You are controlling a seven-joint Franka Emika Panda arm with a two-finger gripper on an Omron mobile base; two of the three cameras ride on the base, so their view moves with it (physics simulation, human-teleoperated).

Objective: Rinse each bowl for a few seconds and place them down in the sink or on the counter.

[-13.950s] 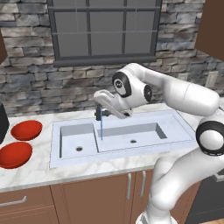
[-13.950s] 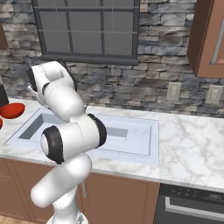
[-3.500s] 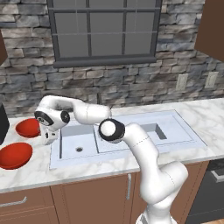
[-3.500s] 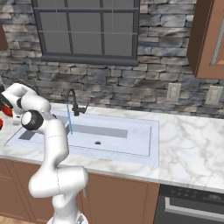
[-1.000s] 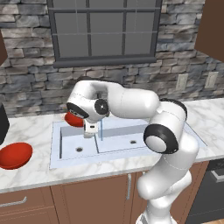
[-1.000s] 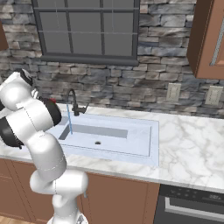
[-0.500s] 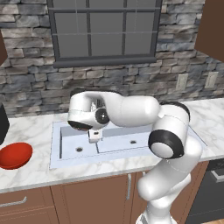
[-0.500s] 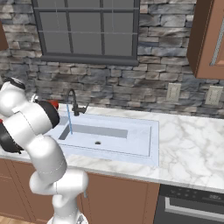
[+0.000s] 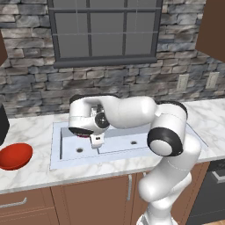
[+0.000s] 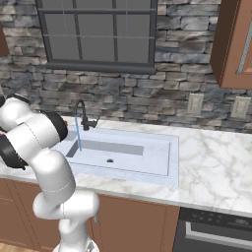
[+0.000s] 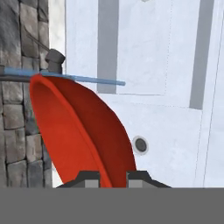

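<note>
My gripper (image 11: 113, 177) is shut on the rim of a glossy red bowl (image 11: 74, 127), which stands on edge over the sink (image 11: 175, 131). A thin blue water stream (image 11: 92, 80) from the dark faucet (image 11: 54, 59) crosses just past the bowl's far rim. In the left base view the gripper (image 9: 90, 134) hangs over the small left basin (image 9: 74, 147), with only a red sliver of the held bowl (image 9: 79, 132) showing under the hand. A second red bowl (image 9: 15, 156) lies on the white marble counter (image 9: 30, 176) left of the sink.
The wider basin (image 10: 128, 155) lies right of the faucet (image 10: 83, 118), where water (image 10: 78, 135) runs down. A stone wall and a window rise behind the sink. A dark appliance (image 9: 2, 129) sits at the counter's far left, and an oven front (image 10: 216, 231) at lower right.
The hand has sunk lower over the left basin and rolled, so the held bowl is now mostly hidden behind the arm. The bowl on the counter has not moved.
</note>
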